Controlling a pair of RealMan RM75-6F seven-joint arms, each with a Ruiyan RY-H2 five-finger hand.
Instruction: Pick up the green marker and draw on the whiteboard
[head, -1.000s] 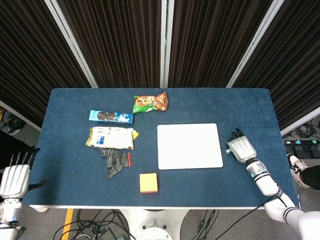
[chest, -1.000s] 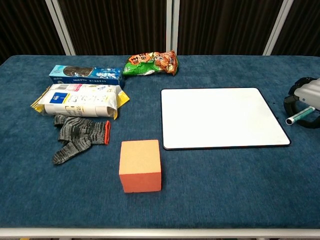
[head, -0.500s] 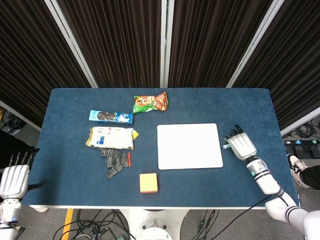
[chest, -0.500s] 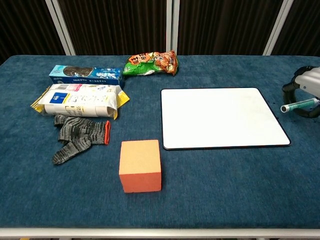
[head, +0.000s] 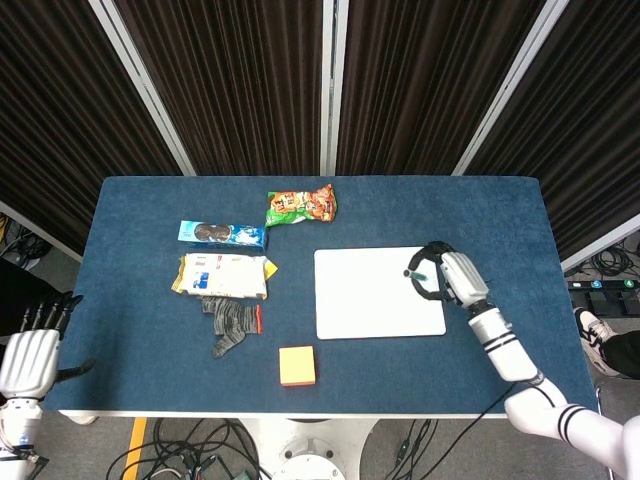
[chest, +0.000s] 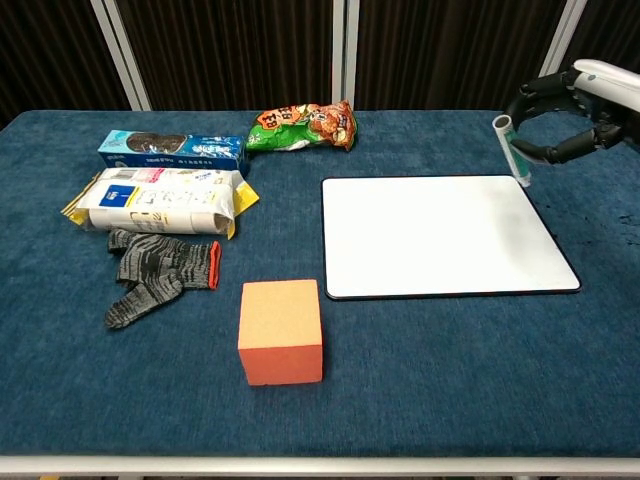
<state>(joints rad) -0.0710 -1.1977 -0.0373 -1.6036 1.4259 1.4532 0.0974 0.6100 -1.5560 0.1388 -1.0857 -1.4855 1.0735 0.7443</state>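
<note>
My right hand (chest: 575, 105) (head: 446, 276) holds the green marker (chest: 511, 150) (head: 415, 274), raised above the whiteboard's right side. In the chest view the marker stands nearly upright, its lower tip near the board's far right corner; whether it touches the board I cannot tell. The whiteboard (chest: 440, 236) (head: 375, 292) lies flat and blank at the table's centre right. My left hand (head: 30, 358) hangs off the table's left edge with fingers apart, holding nothing; only the head view shows it.
On the left lie a blue cookie pack (chest: 172, 149), a white and yellow snack bag (chest: 160, 200) and a grey glove (chest: 160, 270). A green and orange snack bag (chest: 302, 126) sits at the back. An orange block (chest: 281, 331) stands in front of the board.
My right hand has lifted the marker off the table right of the board and carried it left and up over the board's right side. The marker turned from lying to nearly upright.
</note>
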